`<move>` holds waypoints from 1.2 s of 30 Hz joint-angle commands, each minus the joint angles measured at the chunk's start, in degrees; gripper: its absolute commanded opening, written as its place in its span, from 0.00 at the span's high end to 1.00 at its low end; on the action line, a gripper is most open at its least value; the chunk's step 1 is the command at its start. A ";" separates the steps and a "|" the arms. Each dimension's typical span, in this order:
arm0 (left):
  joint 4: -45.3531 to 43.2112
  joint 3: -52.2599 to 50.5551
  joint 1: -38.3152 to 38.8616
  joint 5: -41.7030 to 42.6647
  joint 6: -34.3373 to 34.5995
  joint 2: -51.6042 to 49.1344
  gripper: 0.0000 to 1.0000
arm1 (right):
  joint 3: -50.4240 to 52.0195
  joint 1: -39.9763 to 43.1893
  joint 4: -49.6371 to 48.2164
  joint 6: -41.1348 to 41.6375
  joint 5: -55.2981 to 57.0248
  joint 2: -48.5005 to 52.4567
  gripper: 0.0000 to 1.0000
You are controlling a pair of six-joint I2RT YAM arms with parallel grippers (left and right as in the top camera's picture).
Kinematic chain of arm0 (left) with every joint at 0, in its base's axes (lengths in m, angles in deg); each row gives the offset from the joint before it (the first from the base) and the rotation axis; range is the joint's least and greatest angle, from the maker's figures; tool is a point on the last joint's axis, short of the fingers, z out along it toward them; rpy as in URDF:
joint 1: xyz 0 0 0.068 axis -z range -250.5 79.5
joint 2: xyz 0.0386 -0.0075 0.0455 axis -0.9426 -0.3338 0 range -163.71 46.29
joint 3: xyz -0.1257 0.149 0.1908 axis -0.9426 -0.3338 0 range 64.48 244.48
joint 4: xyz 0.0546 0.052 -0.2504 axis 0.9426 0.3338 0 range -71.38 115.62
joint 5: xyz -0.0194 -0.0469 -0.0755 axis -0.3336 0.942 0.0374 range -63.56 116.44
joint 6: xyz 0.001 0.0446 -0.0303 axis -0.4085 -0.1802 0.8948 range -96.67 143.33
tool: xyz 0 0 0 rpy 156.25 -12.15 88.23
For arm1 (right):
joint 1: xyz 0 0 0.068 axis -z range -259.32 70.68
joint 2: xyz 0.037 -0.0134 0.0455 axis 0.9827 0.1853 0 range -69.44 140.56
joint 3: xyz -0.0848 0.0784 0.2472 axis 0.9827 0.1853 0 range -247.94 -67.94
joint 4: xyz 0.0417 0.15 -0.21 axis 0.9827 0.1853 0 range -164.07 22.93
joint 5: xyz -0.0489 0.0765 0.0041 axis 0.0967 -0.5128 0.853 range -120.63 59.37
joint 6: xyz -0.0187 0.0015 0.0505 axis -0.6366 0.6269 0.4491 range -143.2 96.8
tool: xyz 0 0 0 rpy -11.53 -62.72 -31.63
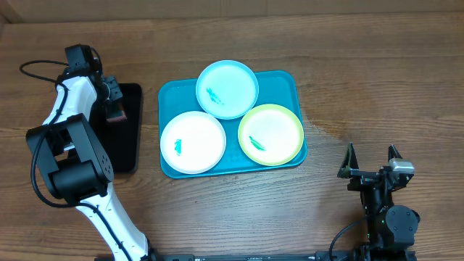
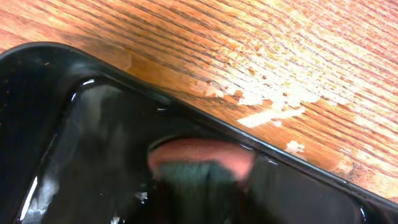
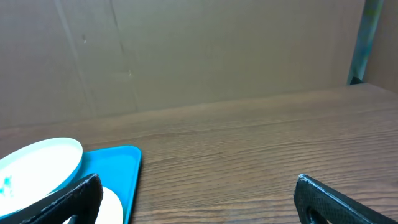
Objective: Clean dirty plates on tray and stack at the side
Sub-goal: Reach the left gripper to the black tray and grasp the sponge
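The turquoise tray [image 1: 297,87] lies mid-table with three plates on it: a pale blue plate [image 1: 227,88] at the back, a white plate [image 1: 193,142] front left and a yellow-green plate [image 1: 270,134] front right. Each has a small teal smear. My left gripper [image 1: 114,109] is down in the black tray [image 1: 130,145], away from the plates. In the left wrist view its blurred dark fingers [image 2: 202,202] close on a pink and green sponge [image 2: 202,163]. My right gripper [image 1: 372,163] is open and empty right of the tray; the right wrist view [image 3: 198,182] shows bare wood between its fingers.
The small black tray stands left of the turquoise tray, its rim [image 2: 205,115] against scuffed wood. The right wrist view shows the turquoise tray's corner [image 3: 121,165], the pale blue plate [image 3: 37,165] and a brown board wall [image 3: 205,50] behind the table.
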 commanded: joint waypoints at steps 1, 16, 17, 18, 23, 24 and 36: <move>0.15 0.98 -0.04 -0.70 -0.04 -1.16 0.96 | 0.61 -0.17 -0.42 -0.39 -0.28 -0.52 0.00; 13.88 0.98 0.02 -0.57 -0.04 -1.16 0.01 | 0.61 -0.15 -0.42 -0.39 -0.28 -0.52 0.00; 14.03 0.98 0.02 -0.57 -0.04 -1.16 0.01 | 0.61 -0.17 -0.39 -0.39 -0.28 -0.52 0.00; 14.03 0.98 0.02 -0.59 -0.04 -1.16 0.01 | 0.61 -0.17 -0.42 -0.39 -0.28 -0.52 0.00; 12.81 0.98 -0.07 -1.27 -0.07 -1.16 0.00 | 0.61 -0.15 -0.39 -0.39 -0.28 -0.52 0.00; 12.22 0.98 -0.09 -1.22 -0.07 -1.16 0.00 | 0.61 -0.15 -0.42 -0.39 -0.28 -0.52 0.00; 11.04 1.55 -0.04 -1.25 0.15 -0.42 0.96 | 0.61 -0.15 -0.39 -0.39 -0.28 -0.52 0.00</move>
